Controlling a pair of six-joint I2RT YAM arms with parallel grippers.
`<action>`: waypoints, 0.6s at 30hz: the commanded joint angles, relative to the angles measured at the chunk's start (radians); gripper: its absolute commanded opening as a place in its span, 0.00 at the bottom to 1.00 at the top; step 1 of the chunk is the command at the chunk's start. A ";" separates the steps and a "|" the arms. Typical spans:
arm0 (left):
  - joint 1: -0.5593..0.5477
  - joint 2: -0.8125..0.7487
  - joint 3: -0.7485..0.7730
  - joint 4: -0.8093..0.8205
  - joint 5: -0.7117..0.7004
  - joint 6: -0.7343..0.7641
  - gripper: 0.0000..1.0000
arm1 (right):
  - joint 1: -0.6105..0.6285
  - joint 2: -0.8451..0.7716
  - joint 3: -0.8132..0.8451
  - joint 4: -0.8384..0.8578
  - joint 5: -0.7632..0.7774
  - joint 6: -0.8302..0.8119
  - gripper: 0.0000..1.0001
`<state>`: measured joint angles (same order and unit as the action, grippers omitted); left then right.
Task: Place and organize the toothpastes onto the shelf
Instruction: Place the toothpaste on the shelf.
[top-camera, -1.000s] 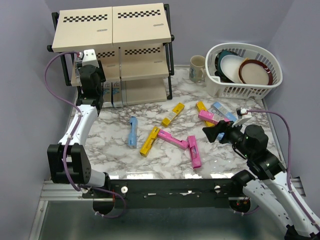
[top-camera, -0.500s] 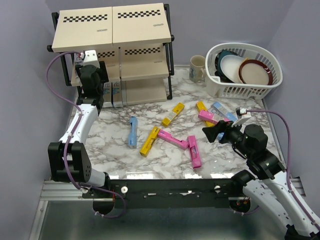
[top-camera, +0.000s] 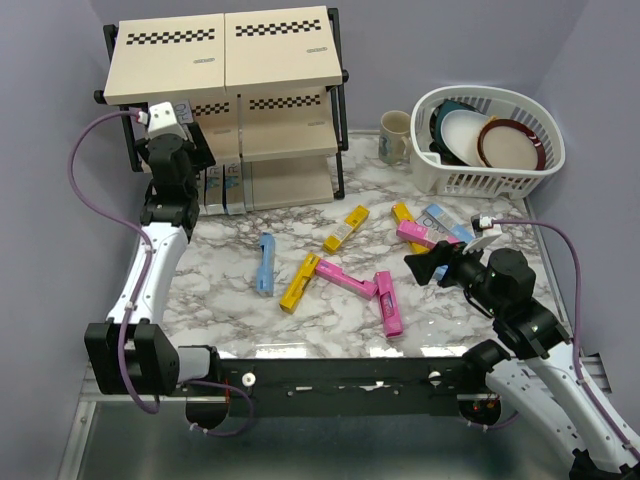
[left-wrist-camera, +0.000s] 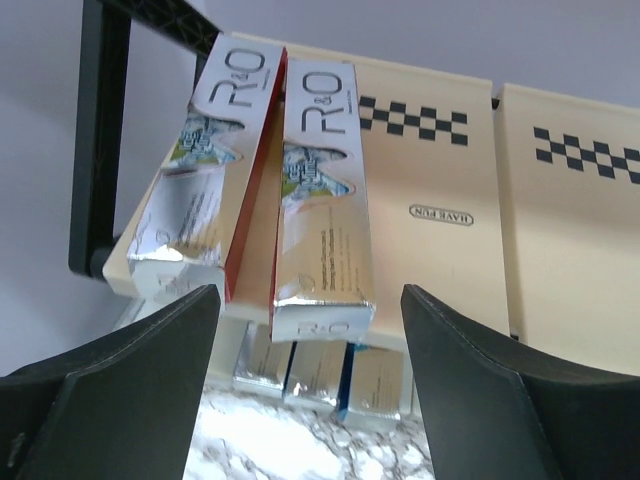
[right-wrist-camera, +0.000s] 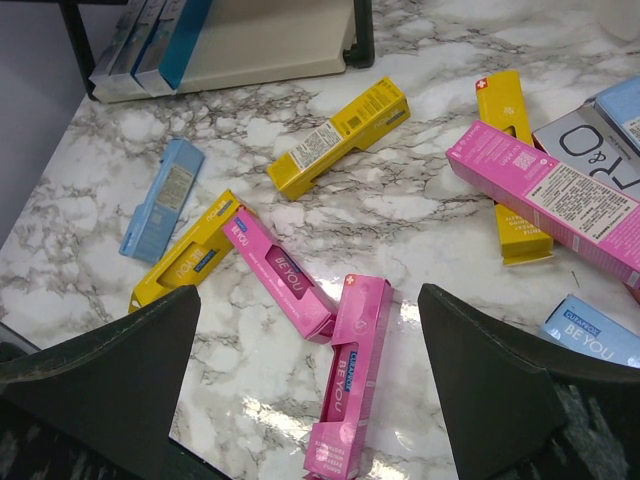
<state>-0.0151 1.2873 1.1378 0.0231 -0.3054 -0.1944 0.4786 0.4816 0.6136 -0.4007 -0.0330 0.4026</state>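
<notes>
Stretched the left arm long up the left side of the worktop (top-camera: 230, 300), links rising in a nearly straight line from the base toward the shelf (top-camera: 270, 70), wrist lifted level with the middle tier at the shelf's left end. Held the left pincer (left-wrist-camera: 308, 300) agape there, fingers (left-wrist-camera: 130, 380) spread wide and gripping nothing, aimed at the front edge of the middle board. Faced two silver cartons (left-wrist-camera: 320, 200) lying side by side on that board, ends jutting a little past the edge, clear of both fingers. Showed, beneath them on the bottom tier, a row of shelved cartons (left-wrist-camera: 310, 370) set end-out, silver and blue.

Folded the right arm in over the right side of the worktop, elbow near the front edge, wrist pitched downward. Hovered the right pincer (top-camera: 427, 267) above the marble, spread wide and empty, just beside the far pink carton (top-camera: 418, 235).

Found the remaining toothpastes loose on the worktop:
- a light blue carton (top-camera: 265, 263) toward the left
- a yellow carton (top-camera: 299, 283) meeting a pink carton (top-camera: 345, 278) at one end
- a near pink carton (top-camera: 388, 303) closest to the front
- a far yellow carton (top-camera: 346, 228) nearer the shelf
- a cluster beyond the right pincer, with a small yellow carton (top-camera: 401, 211), a pale blue carton (top-camera: 440, 218) and a grey carton (right-wrist-camera: 580, 140)

Noted a white dish basket (top-camera: 440, 175) and a mug (top-camera: 395, 135) in the far right corner, well apart from both arms.
</notes>
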 joint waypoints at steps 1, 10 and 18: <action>-0.015 -0.045 0.013 -0.132 0.021 -0.089 0.85 | 0.006 -0.005 -0.012 0.025 -0.016 -0.011 0.99; -0.218 -0.010 0.109 -0.180 -0.003 -0.036 0.88 | 0.006 -0.003 -0.014 0.030 -0.015 -0.013 0.98; -0.243 0.136 0.177 -0.164 -0.064 0.021 0.88 | 0.006 -0.001 -0.015 0.026 -0.010 -0.011 0.98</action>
<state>-0.2619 1.3499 1.2892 -0.1364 -0.3065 -0.2222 0.4786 0.4816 0.6132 -0.3904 -0.0338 0.3992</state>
